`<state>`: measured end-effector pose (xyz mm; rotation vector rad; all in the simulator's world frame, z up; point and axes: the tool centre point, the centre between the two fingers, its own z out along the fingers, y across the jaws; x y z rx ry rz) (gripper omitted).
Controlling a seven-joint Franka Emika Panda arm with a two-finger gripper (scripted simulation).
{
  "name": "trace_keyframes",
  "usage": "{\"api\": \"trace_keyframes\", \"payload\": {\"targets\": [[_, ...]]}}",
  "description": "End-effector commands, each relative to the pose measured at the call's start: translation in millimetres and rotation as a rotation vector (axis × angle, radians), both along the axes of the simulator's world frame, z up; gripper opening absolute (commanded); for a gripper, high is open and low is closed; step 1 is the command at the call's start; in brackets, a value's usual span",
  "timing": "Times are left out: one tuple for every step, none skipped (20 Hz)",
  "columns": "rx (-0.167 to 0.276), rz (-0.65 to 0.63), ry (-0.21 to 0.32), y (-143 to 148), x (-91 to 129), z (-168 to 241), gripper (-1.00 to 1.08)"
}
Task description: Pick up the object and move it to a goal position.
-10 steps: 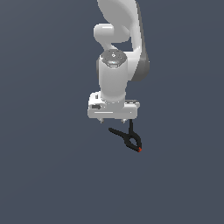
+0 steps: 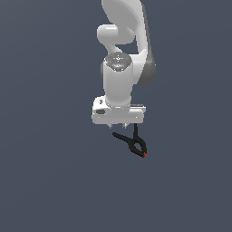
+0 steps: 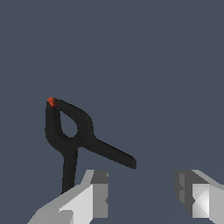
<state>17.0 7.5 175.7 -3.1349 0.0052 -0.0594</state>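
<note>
Hovering above clamp (image 2: 134,143) with gripper (image 2: 118,127) partly open, grasping nothing, one finger (image 3: 89,194) beside a handle, apparently lining up for pickup

The arm (image 2: 124,41) ran off the top edge in the exterior view, so its base never showed; the gripper (image 2: 119,127) fingers were mostly tucked under the hand there, just tiny tips poking out, too small to read the gap; in the wrist view both fingers (image 3: 94,192) got cut by the bottom edge; one clamp (image 3: 70,131) handle end slipped behind a finger.
</note>
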Motion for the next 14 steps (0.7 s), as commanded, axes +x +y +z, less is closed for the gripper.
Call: {"api": "trace_keyframes", "payload": {"targets": [[0.001, 0.0, 0.001, 0, 0, 0, 0.28], [0.001, -0.001, 0.005, 1, 0, -1, 0.28], [0.002, -0.001, 0.009, 1, 0, -2, 0.28], [0.003, -0.002, 0.015, 2, 0, -3, 0.28], [0.003, -0.003, 0.022, 3, 0, -5, 0.28], [0.004, -0.003, 0.03, 4, 0, -6, 0.28], [0.006, -0.004, 0.039, 5, 0, -8, 0.28], [0.007, -0.006, 0.049, 6, -1, -10, 0.28], [0.008, -0.007, 0.06, 8, -1, -13, 0.28], [0.01, -0.008, 0.073, 9, -1, -15, 0.28], [0.011, -0.01, 0.087, 11, -2, -18, 0.28], [0.013, -0.011, 0.102, 13, -2, -21, 0.28], [0.015, -0.013, 0.118, 15, -3, -24, 0.28], [0.017, -0.015, 0.136, 17, -4, -28, 0.28]]}}
